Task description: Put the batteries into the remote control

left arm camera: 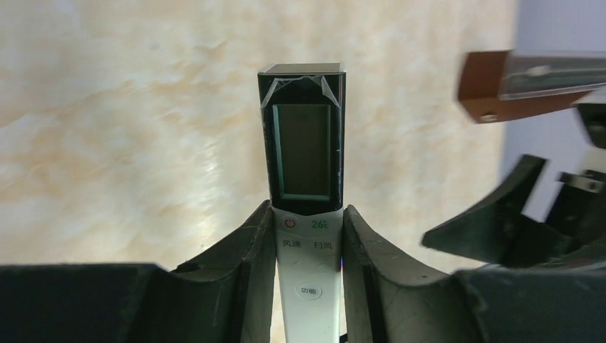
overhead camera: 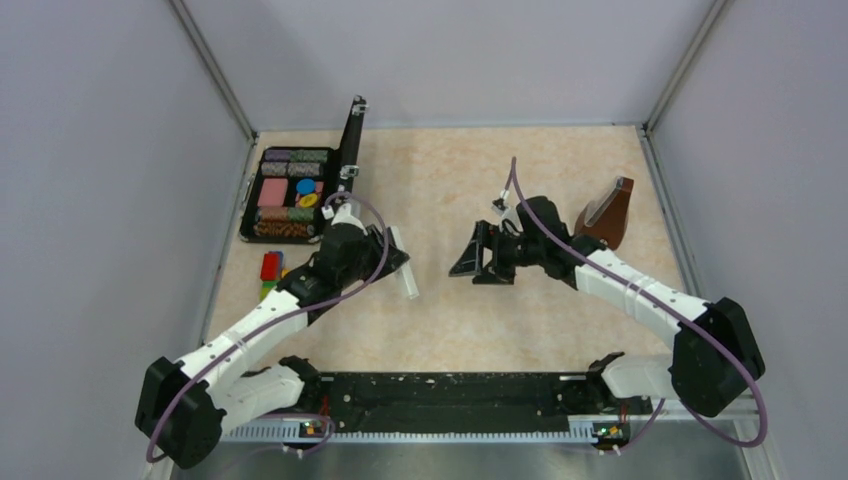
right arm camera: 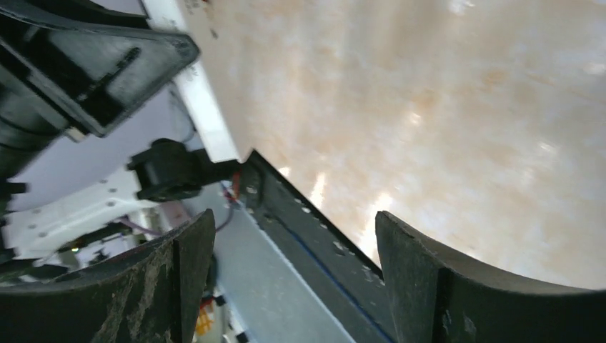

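The table is boxed in by grey walls on the left, far and right sides, and a black rail runs along the near edge between the arm bases. The left strip is crowded: an open case of coloured chips lies by the far-left corner, with toy blocks just in front of it, close beside the left arm. A brown metronome stands near the right wall, just behind the right arm. The middle and near-middle of the marbled top lie bare, and the two grippers face each other across that gap, near but apart. The left gripper pinches the remote control across its narrow width, left of centre on the table; the remote is held clear of the surface. It is a slim white bar whose far end sticks out past the fingertips – a dark section with a greyish display window, its film peeling at the corners – while a red power button and small labelled buttons sit between the fingers. The right gripper has its jaws spread wide with nothing between them.
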Controlling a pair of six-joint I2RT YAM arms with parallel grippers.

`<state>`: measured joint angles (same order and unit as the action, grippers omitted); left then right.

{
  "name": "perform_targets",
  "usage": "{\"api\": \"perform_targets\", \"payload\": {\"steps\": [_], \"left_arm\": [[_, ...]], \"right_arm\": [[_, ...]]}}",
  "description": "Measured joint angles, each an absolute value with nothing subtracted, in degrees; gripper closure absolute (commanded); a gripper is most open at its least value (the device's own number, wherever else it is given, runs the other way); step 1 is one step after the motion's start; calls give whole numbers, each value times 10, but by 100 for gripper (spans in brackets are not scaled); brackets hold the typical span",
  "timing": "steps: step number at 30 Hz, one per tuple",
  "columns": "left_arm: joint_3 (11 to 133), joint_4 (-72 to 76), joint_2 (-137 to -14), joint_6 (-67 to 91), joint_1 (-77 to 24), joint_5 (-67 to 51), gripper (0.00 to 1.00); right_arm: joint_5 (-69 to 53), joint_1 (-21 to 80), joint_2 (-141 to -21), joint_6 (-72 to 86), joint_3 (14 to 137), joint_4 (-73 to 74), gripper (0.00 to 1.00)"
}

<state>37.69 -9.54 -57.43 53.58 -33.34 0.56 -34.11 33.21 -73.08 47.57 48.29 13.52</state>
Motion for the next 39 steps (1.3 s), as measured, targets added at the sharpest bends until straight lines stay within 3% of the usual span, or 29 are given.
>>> {"api": "perform_targets", "payload": {"steps": [8, 14, 18, 21, 26, 39], "left_arm": [[376, -169, -598, 524, -333, -10, 100], [376, -154, -598, 568, -333, -58, 100], [376, -129, -598, 607, -333, -77, 100], [376, -98, -597, 641, -333, -94, 100], [370, -11, -581, 681, -333, -135, 100], [364, 173, -576, 763, -315, -304, 100]], "right_arm": [[-250, 351, -723, 359, 465, 209, 35], [-181, 432, -713, 303, 465, 211, 50], [-95, 493, -710, 289, 462, 202, 53], [-41, 534, -687, 280, 446, 180, 51], [-16, 549, -607, 244, 426, 147, 35], [-180, 550, -431, 16, 409, 97, 29]]}}
